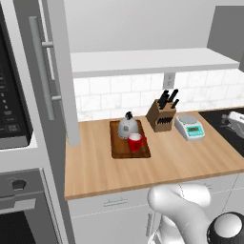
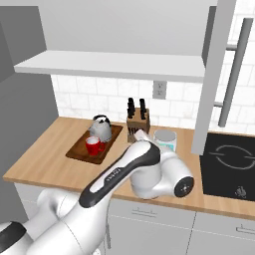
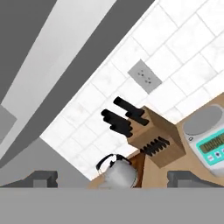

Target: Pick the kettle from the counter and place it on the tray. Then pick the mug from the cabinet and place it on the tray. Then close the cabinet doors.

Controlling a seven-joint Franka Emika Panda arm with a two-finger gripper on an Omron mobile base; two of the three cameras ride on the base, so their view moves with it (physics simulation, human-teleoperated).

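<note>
Cabinet doors: both swung open, bar handles outward; only closing them left, judged from the loaded tray.
Tray: on the surface left of the knife block.
Kettle: on tray, rear.
Mug: on tray, front.
Jaws: spread wide, empty; best pushed flat against a door's outer face, swinging slowly.

The tool is holding its two dark fingertips wide apart at the bottom edge, with nothing between them. Between them the silver-grey kettle is showing its dome and looping dark handle, sitting on a sliver of the dark brown tray. Just beside it the knife block is leaning, black handles pointing up-left. A white-teal scale is resting on the countertop at right. A grey outlet is sitting in the white tiled wall.
</note>
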